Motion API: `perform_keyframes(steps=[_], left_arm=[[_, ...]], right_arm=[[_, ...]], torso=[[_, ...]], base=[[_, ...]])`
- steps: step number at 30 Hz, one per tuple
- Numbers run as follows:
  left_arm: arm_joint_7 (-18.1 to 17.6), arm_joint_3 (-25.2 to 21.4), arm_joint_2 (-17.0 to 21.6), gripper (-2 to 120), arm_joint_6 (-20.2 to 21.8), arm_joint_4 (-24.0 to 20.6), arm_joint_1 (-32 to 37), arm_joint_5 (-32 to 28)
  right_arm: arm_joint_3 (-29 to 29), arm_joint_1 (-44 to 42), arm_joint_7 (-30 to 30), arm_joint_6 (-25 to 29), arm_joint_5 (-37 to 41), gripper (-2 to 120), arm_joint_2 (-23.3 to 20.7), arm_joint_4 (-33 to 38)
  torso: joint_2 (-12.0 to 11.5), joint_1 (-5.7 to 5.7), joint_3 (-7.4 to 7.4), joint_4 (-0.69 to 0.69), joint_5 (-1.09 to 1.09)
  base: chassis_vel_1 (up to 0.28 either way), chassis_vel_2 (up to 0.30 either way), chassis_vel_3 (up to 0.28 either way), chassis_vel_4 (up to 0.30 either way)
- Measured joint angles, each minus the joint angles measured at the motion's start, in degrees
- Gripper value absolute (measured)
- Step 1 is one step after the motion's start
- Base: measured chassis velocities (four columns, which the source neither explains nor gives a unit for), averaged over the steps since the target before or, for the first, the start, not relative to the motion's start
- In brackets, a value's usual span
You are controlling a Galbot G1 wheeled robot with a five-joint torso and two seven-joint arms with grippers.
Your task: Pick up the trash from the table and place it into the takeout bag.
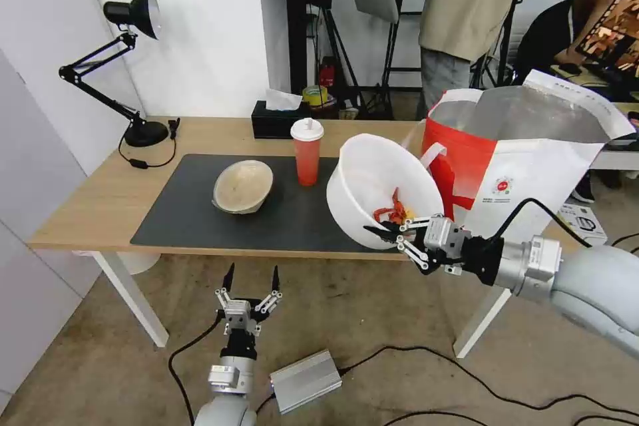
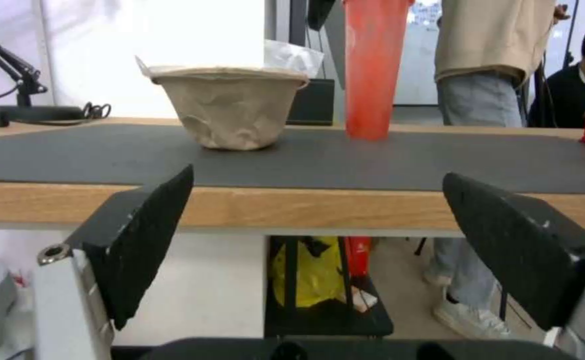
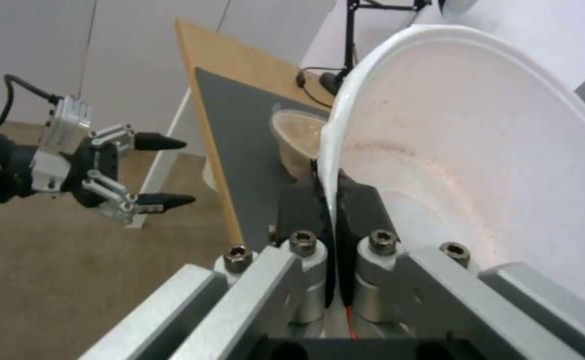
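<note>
Pinching the rim of the white bowl [image 1: 379,180] between my right fingers [image 1: 389,229], I hold it tilted above the tabletop [image 1: 100,193] edge, the takeout bag [image 1: 526,160] just beyond. Next: carry it over the bag's mouth. My left fingers [image 1: 229,276] hang spread, empty, below.

White walls, tan floor [image 1: 373,319] w/ cables, black desk lamp [image 1: 126,60], dark stands behind.

Red cup [image 2: 371,65] top cut off by edge.
</note>
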Motion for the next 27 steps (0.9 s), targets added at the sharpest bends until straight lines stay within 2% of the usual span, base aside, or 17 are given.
perform_keyframes(steps=[11,27], left_arm=[[0.0,0.0,-0.5,100,-0.7,1.1,0.1,0.6],[0.2,-0.5,0.4,100,-0.7,-1.2,0.6,0.3]], right_arm=[[5.8,-0.2,0.1,0.4,1.7,0,-1.0,-0.1],[13.4,0.3,0.5,0.9,4.9,0,-3.2,-4.2]], torso=[[0.0,0.00,0.00,0.00,0.00],[0.0,0.00,0.00,0.00,0.00]], base=[[0.000,0.000,0.000,0.000],[0.000,0.000,0.000,0.000]])
